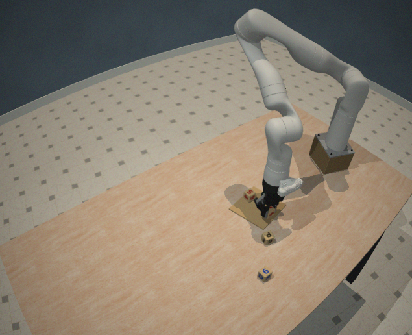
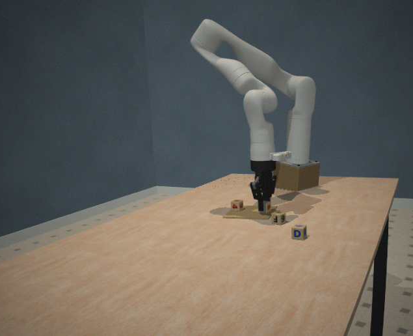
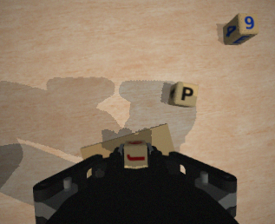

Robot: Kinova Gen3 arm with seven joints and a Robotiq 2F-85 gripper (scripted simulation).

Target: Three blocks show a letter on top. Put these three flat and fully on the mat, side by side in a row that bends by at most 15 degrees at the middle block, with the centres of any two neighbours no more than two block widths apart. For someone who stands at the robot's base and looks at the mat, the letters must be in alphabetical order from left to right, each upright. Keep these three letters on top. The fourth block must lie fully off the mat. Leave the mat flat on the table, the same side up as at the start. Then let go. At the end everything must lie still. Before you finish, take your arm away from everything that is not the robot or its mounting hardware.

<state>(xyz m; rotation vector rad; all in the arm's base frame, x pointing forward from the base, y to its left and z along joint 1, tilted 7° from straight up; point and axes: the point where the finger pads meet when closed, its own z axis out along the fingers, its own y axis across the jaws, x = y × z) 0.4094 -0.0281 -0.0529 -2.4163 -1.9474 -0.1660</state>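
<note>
While the black two-finger end effector (image 3: 136, 153) pinches a small tan wooden cube with a red mark on its top face (image 3: 137, 156), that cube sits low over the flat tan rectangular mat (image 1: 248, 212), at the mat's edge nearer the other loose cubes; whether it already rests on the mat cannot be told. Its red mark is too small to read with confidence. A second tan cube with red markings (image 1: 249, 195) stands on the far corner of the mat, apart from the held one. Just off the mat lies a tan cube with a black P on top (image 3: 184, 94), and well beyond it a tan cube with blue markings, showing a 9 on top (image 3: 239, 29).

By my judgement the job is about midway: two cubes are at the mat, one of them not yet released, and the P cube remains to be brought on and lined up beside them. The blue 9 cube, having a digit on top, looks like the odd one and already lies off the mat. Letter order and upright facing cannot be checked from these views.

The white seven-joint arm (image 2: 259, 119) rises from its brown box base (image 1: 330, 156) on the pale wood worktop (image 1: 126, 234), arches high, then folds down so the wrist points nearly straight down over the mat.
</note>
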